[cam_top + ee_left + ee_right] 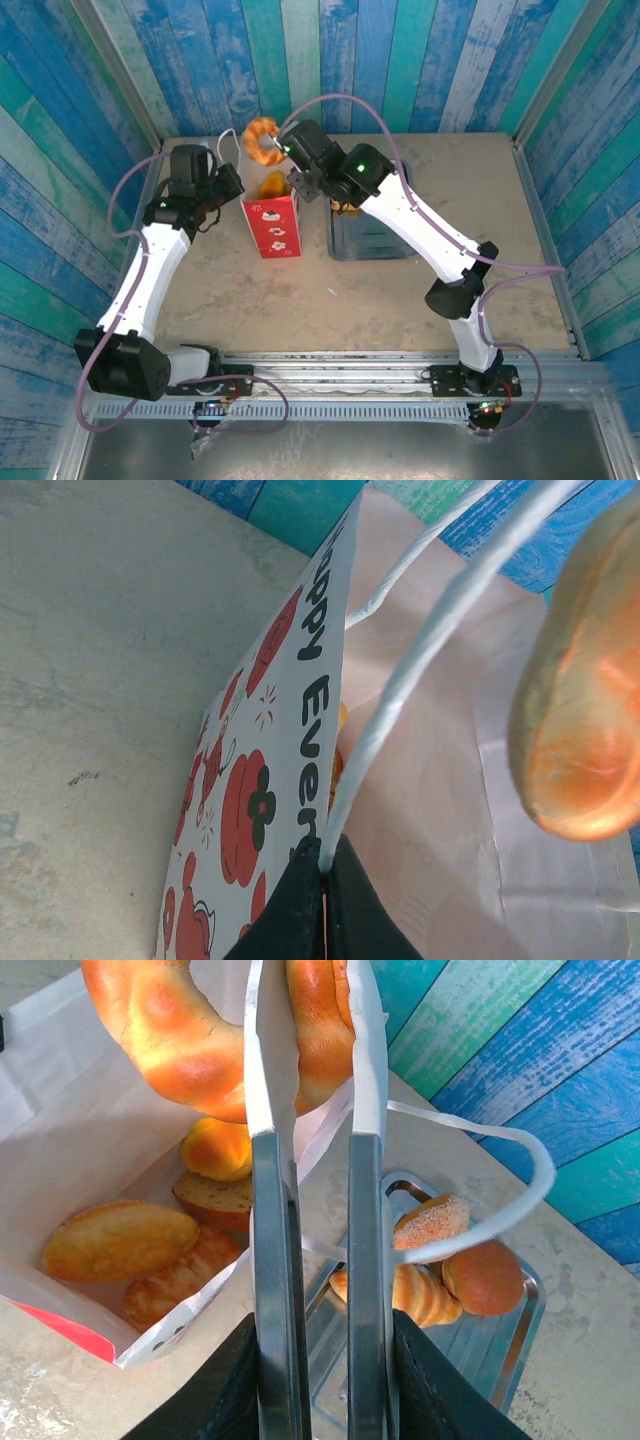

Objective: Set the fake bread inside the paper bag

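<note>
Ring donut hangs in tongs clamped by right end effector, over paper bag holding four pastries. Left end effector pinches bag's rim.

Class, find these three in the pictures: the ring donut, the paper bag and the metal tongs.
ring donut (170,1042), right wrist view, on its orange-brown left curve.
paper bag (277,228), top external view, on its red front panel.
metal tongs (272,1280), right wrist view, on the left blade.

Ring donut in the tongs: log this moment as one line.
left gripper: shut on paper bag rim | right gripper: shut on tongs | ring donut: in tongs over bag | bagged pastries: four visible | tray: three unbagged pastries
</note>
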Robot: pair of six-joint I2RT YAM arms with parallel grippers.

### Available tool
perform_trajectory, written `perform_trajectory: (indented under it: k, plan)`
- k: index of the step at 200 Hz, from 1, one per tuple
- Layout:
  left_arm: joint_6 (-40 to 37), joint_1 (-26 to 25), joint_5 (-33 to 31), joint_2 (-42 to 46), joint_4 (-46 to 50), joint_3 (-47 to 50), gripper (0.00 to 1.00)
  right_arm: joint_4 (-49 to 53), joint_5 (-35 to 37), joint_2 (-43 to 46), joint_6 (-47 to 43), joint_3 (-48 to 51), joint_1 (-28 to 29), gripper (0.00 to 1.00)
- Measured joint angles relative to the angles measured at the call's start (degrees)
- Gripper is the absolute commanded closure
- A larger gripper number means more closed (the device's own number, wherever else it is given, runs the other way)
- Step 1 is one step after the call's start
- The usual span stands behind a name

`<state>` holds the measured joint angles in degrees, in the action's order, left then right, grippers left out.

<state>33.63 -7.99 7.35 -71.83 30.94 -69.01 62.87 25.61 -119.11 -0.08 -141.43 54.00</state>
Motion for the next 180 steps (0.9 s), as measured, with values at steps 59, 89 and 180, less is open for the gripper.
perform_trajectory:
  k: [59, 89, 180]
  plan:
    - [0.0, 0.0, 0.0, 0.0, -0.02, 0.0, 0.94, 0.17, 0.02, -3.32, -0.59, 0.48, 0.0, 0.6]
    - [0.0, 0.0, -0.04, 0.0, -0.02, 0.0, 0.94, 0.33, 0.11, -3.43, -0.74, 0.48, 0.0, 0.54]
    - [0.0, 0.0, -0.46, 0.0, -0.02, 0.0, 0.93, 1.33, 0.59, -3.43, -0.92, 0.48, 0.0, 0.5]
